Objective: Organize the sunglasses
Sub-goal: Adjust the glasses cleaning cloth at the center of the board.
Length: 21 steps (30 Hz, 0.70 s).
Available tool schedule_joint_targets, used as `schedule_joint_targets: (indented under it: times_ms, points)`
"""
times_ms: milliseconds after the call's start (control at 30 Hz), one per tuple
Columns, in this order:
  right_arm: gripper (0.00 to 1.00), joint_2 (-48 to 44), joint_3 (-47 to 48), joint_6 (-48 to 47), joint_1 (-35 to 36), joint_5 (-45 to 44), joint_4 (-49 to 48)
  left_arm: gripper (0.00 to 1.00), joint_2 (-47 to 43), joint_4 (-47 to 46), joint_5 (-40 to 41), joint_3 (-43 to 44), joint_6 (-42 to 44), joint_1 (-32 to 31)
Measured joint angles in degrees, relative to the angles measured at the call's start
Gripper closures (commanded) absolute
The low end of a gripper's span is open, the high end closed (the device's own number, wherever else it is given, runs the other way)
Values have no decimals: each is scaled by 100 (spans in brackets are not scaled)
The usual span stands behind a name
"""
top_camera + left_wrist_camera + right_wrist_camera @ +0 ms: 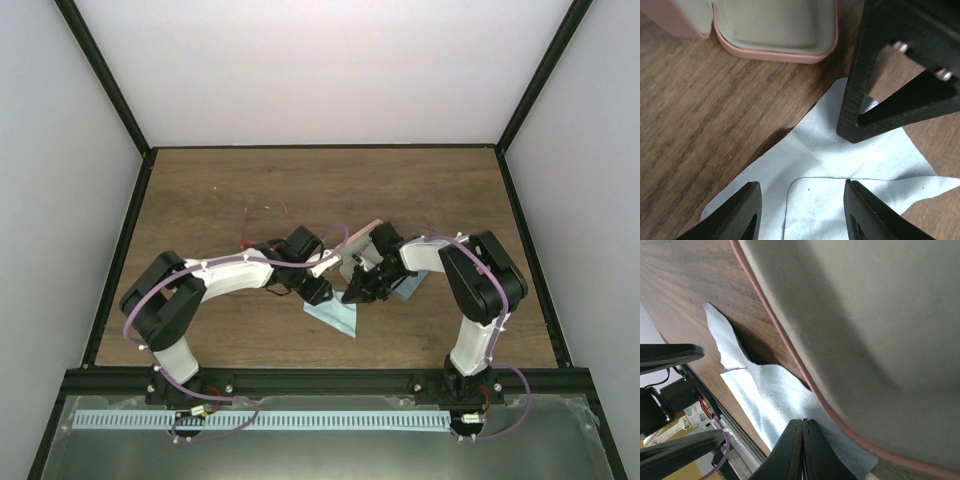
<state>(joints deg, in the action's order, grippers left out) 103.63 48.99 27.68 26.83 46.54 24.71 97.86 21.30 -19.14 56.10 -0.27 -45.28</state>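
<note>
- One wooden table (200, 200) carries everything; both arms reach inward over it and their tips nearly meet at the middle
- One pink case (780, 25) lies open just ahead of the left gripper (802, 215) and close beside the right gripper (803, 450); the part of its grey lining in view is bare; risk: a sideways move of the right arm could shove or tip it, the rim being so near those fingers
- One light blue cloth (840, 160), folded and creased, lies directly beneath both grippers and passes out of sight behind the case's rim; risk: a careless pull could crumple it or drag the case along
- On the left gripper, the jaws stand partly apart over the cloth's folded edge, with nothing between them
- On the right gripper, the fingers are pressed fully together, tip down on the cloth just ahead of the left gripper; whether a fold is pinched cannot be told; risk: tips this close could strike each other if either closes in
- Of the sunglasses (265, 215), one thin reddish pair shows, behind the left gripper on the far side of its forearm, well apart from both sets of fingers and from the case; a second pair is not made out; risk: a swing of that forearm could knock the light wire frame away, and by my judgement it has yet to be picked up
</note>
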Motion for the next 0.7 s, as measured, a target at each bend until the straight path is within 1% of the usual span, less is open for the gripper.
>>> schedule_joint_targets:
  times_ms: [33, 167, 367, 433, 533, 633, 700]
  points:
    - [99, 4, 0, 0, 0, 11, 0, 55, 31, 0, 0, -20, 26, -4]
    - [99, 13, 0, 0, 0, 26, -2, 67, 195, -2, -2, -66, 87, -33]
    - [99, 24, 0, -20, 0, 48, 0, 68, 328, -35, -11, -87, 142, -105]
    - [99, 35, 0, -26, 0, 63, -2, 70, 337, -57, -13, -87, 142, -129]
    - [99, 52, 0, -35, 0, 101, -4, 81, 356, -96, -24, -87, 142, -155]
    - [99, 68, 0, -66, 0, 136, -15, 88, 391, -131, -24, -87, 160, -179]
    - [99, 74, 0, -74, 0, 146, -17, 89, 396, -157, -22, -105, 160, -199]
